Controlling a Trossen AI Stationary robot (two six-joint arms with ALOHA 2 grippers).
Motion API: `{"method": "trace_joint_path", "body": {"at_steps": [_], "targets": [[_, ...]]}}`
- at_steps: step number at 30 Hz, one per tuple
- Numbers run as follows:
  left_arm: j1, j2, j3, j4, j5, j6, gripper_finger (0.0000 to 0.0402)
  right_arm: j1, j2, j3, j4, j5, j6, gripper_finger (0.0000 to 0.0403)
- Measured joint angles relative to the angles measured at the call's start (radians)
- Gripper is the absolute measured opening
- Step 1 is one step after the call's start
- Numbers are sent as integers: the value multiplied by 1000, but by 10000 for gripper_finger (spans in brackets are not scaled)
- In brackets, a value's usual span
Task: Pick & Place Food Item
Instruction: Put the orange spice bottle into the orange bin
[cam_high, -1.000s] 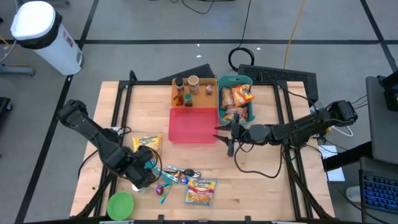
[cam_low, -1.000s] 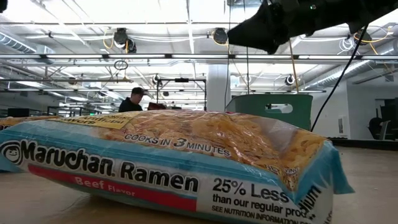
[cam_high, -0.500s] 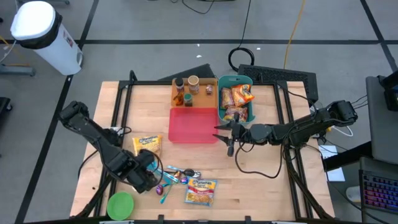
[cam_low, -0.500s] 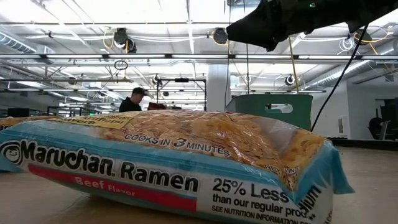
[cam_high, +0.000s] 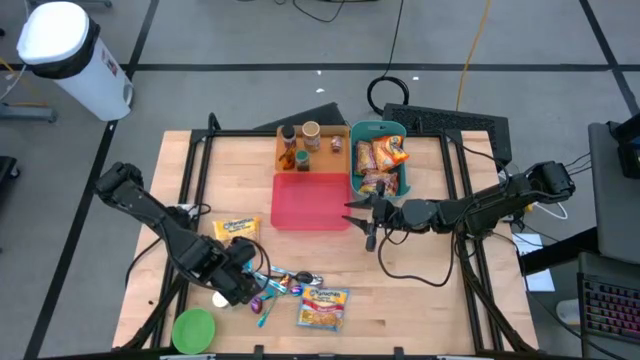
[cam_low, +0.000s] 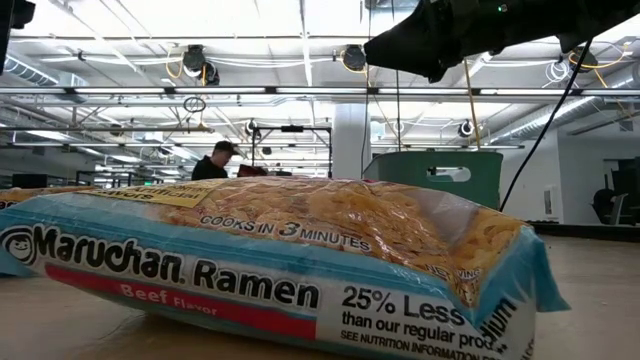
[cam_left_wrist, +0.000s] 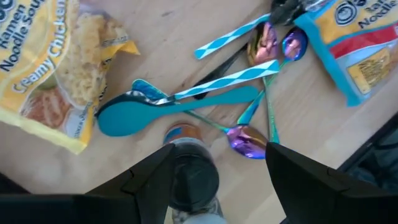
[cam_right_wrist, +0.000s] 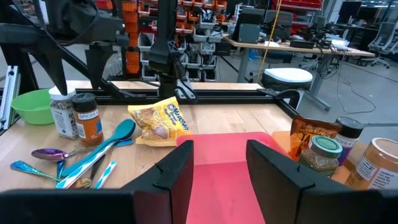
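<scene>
My left gripper (cam_high: 243, 285) (cam_left_wrist: 221, 149) hangs open, pointing down over a spice jar (cam_left_wrist: 189, 177) with a dark lid and orange label (cam_right_wrist: 87, 118). The jar stands upright on the table beside a white jar (cam_right_wrist: 62, 112), between my fingers in the left wrist view. Whether the fingers touch it cannot be told. A yellow ramen packet (cam_high: 235, 230) and a blue one (cam_high: 322, 308) lie flat on the table. My right gripper (cam_high: 362, 222) (cam_right_wrist: 217, 168) is held level and open at the red tray's (cam_high: 305, 200) near right corner, with nothing between its fingers.
Several spoons (cam_high: 285, 283) lie between the jar and the blue packet. A green bowl (cam_high: 193, 328) sits at the near left. A teal bin (cam_high: 378, 185) with packets and several jars (cam_high: 300, 140) stand at the far side. A person (cam_low: 210, 160) shows in the room beyond.
My left gripper has edged a little toward the table's right edge, over the spice jar, still open.
</scene>
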Motion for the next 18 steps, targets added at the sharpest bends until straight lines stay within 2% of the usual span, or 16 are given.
{"method": "trace_joint_path", "body": {"at_steps": [9, 18], "targets": [[26, 0, 0, -58, 1, -67, 264, 0, 0, 0, -1, 0, 0, 141], [11, 0, 0, -66, 45, -126, 331, 0, 0, 0, -4, 0, 0, 141]]}}
